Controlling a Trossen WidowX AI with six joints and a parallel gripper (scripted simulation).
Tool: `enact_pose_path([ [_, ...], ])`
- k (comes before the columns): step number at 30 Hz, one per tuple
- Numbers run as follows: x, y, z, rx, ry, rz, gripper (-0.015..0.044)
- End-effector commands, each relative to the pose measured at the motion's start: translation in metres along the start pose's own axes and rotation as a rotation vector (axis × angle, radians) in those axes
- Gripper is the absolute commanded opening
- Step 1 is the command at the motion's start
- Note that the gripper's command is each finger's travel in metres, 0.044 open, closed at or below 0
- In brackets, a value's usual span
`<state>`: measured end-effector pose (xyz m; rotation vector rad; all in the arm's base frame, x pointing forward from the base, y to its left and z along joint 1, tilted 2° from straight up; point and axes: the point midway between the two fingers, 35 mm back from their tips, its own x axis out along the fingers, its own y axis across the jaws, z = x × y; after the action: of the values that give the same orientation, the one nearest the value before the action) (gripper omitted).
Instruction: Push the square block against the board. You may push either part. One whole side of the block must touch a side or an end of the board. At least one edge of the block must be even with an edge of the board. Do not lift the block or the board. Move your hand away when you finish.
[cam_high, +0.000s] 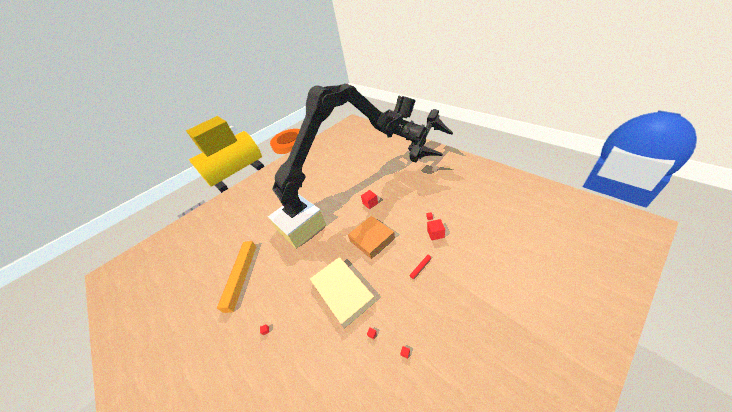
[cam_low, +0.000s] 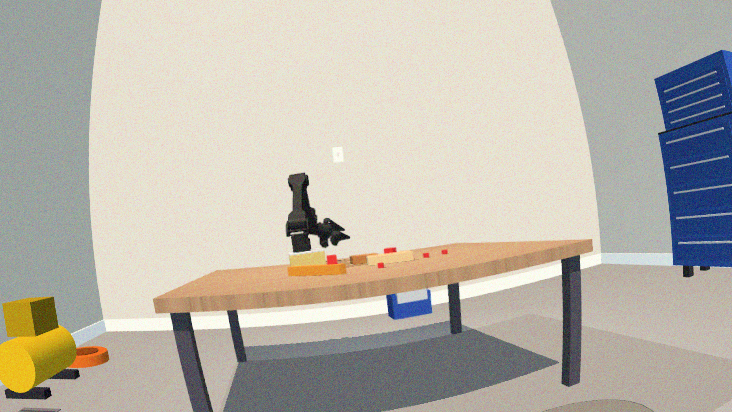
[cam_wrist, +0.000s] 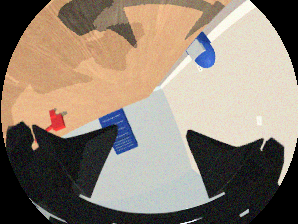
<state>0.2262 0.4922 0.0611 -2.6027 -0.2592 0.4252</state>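
Observation:
The square block (cam_high: 371, 234) (cam_low: 358, 259), orange-brown and flat, lies on the table in front of the arm's base. The board (cam_high: 342, 290) (cam_low: 390, 257), a pale yellow rectangular slab, lies flat nearer the top camera. A strip of table shows between the two, so they are apart. My gripper (cam_high: 446, 143) (cam_low: 347, 233) (cam_wrist: 153, 131) is open, with nothing between its fingers. It is raised above the table's far part in the top view, well away from both parts. Neither part can be made out in the wrist view.
An orange bar (cam_high: 238, 276) (cam_low: 317, 269) lies beyond the board's left side. Red cubes (cam_high: 369, 199) (cam_high: 435, 229), several smaller red cubes (cam_high: 264, 329) (cam_high: 371, 333) and a red stick (cam_high: 420, 266) lie around the two parts. The arm's base stands on a pale box (cam_high: 302, 231).

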Motion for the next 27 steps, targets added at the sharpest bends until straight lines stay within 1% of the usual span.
enact_pose_path([
  [1, 0.0, 0.0, 0.0, 0.0, 0.0, 0.0, 0.0374],
  [6, 0.005, 0.004, -0.002, 0.011, -0.014, 0.009, 0.0242],
  [15, 0.034, 0.034, -0.017, 0.088, -0.11, 0.09, 0.0006],
  [27, 0.063, 0.087, -0.038, 0.219, -0.238, 0.251, 0.0],
])
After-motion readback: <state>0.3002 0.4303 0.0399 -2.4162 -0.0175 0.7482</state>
